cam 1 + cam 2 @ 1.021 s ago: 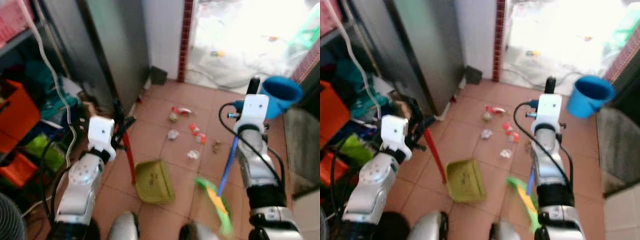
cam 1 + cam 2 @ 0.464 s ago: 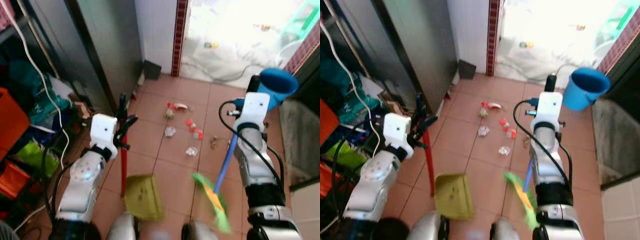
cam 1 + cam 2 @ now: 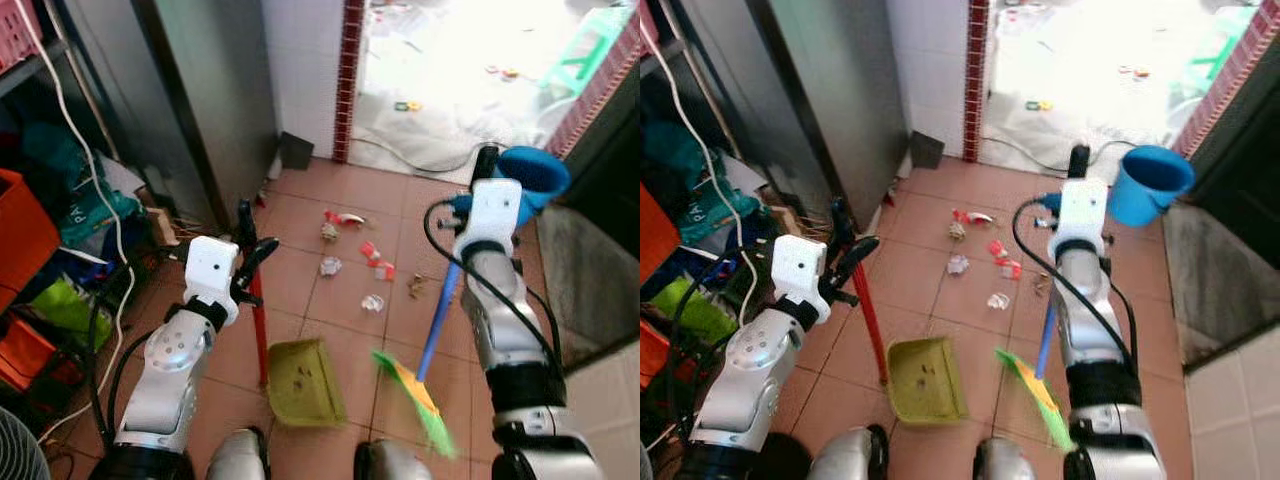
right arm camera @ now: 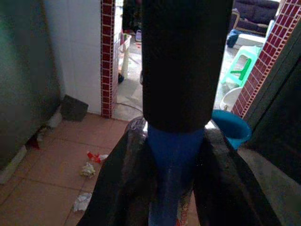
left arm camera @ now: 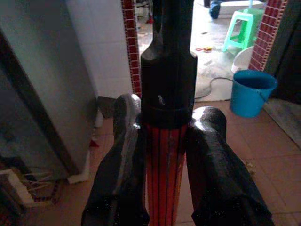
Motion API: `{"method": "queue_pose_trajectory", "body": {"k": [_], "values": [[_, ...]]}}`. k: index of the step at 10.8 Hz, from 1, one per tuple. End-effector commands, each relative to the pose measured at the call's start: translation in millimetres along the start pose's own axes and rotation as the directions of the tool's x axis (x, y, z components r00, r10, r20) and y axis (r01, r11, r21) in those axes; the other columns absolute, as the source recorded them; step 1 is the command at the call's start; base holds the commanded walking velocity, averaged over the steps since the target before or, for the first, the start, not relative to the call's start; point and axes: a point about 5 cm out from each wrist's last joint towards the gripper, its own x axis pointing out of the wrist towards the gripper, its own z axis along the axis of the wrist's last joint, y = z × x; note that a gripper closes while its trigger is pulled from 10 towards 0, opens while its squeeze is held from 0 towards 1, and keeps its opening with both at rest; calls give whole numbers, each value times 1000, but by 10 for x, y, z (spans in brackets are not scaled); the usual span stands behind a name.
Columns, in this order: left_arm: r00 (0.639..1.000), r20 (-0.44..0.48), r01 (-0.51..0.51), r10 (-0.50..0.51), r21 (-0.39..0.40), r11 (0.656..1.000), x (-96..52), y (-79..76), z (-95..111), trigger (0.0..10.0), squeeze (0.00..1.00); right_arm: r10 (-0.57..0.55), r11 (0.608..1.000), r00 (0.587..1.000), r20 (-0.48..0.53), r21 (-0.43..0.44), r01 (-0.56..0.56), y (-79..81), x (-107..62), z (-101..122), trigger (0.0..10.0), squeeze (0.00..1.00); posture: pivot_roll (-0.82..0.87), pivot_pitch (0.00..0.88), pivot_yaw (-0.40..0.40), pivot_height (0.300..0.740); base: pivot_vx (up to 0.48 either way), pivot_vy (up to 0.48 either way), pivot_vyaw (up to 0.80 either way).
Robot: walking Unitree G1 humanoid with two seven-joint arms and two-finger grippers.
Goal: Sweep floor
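1. Your left gripper (image 5: pixel 162 141) is clamped on the dustpan handle (image 3: pixel 256 315), a red pole; the green dustpan (image 3: pixel 301 381) sits on the tile floor (image 3: pixel 300 200) before you.
2. Your right gripper (image 4: pixel 175 155) grips the broom handle (image 3: pixel 435 325), a blue pole, with the green bristles (image 3: pixel 420 405) right of the dustpan.
3. Litter scraps (image 3: pixel 352 258) lie beyond the dustpan; a blue bucket (image 3: pixel 530 172) stands far right.

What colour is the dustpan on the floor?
Yellow-green; the dustpan shows best in the right eye view.
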Motion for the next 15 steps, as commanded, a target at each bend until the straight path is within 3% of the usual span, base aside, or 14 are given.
{"method": "queue_pose_trajectory", "body": {"k": [1, 6, 7, 9, 11, 13, 15], "values": [[998, 62, -5, 3, 27, 1000, 51, 5, 145, 10000, 0, 22, 999, 998, 65, 30, -24, 67, 15, 160, 10000, 0, 38, 98, -1, 740, 0, 0, 0], [998, 46, -45, 45, 13, 999, 94, 34, 17, 10000, 0, 55, 996, 995, 85, 60, -61, 81, -4, 129, 10000, 0, 16, 0, 25, 740, 0, 0, 0], [996, 35, -80, 80, 27, 996, 91, 68, -16, 10000, 0, 49, 996, 995, 88, 70, -56, 61, -13, 118, 10000, 0, 8, 0, 31, 740, 0, 0, 0], [994, 27, -105, 106, -28, 994, 56, 173, -61, 10000, 0, 25, 997, 996, 87, 66, -31, 7, -52, 49, 10000, 0, -6, 0, 50, 740, 0, 0, 0], [995, 57, -82, 82, -2, 997, 43, 292, -5, 10000, 0, 3, 999, 996, 90, 35, -6, -114, -122, -50, 10000, 0, -6, 0, 34, 740, 0, 0, 0], [996, 73, -57, 55, 31, 998, 93, 308, 40, 10000, 0, -17, 1000, 996, 83, 15, 16, -173, -93, -81, 10000, 0, -5, 0, 31, 740, 0, 0, 0], [995, 60, -75, 74, 15, 997, 55, 354, -9, 10000, 0, -28, 999, 996, 85, 19, 27, -192, -92, -100, 10000, 0, -25, 0, 90, 740, 0, 0, 0]]}}
